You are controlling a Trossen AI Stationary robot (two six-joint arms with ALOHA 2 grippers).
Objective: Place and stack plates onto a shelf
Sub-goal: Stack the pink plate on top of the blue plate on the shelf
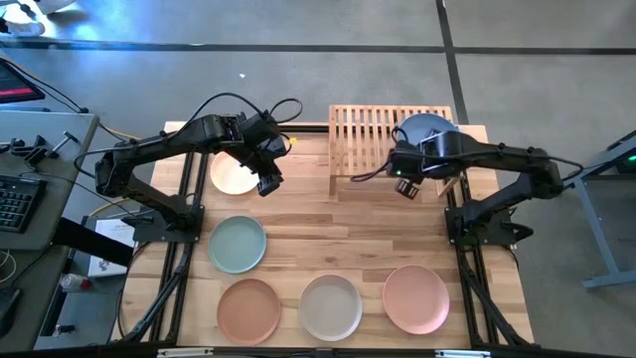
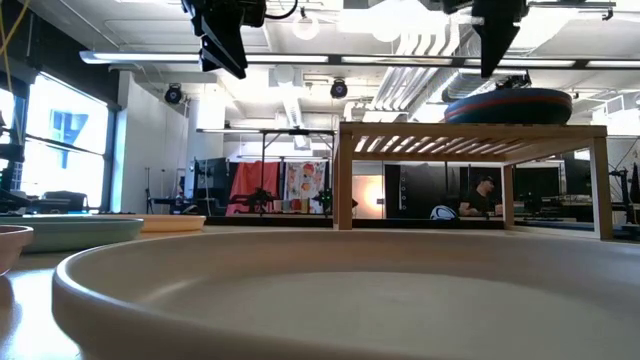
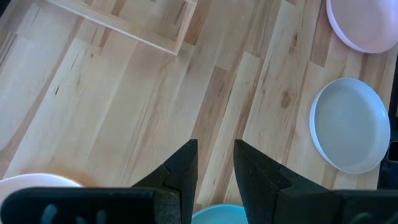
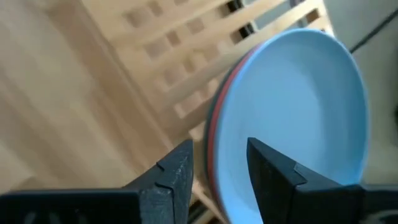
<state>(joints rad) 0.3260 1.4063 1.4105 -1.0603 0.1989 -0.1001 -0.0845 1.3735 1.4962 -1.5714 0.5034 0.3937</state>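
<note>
Hovering over the shelf [image 1: 391, 139], your right fingers [image 4: 217, 174] sit slightly parted, empty, above its stack topped by the blue plate [image 1: 425, 127]; left fingers [image 3: 214, 168] likewise, beside the cream plate [image 1: 233, 174].

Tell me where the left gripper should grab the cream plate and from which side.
Grip the cream plate by its raised rim, one finger inside and one outside, coming down from above. It lies flat on the table, so only the rim offers an edge. The side toward the table's middle looks best: the left gripper hovers there, fingers slightly apart, holding nothing.
</note>
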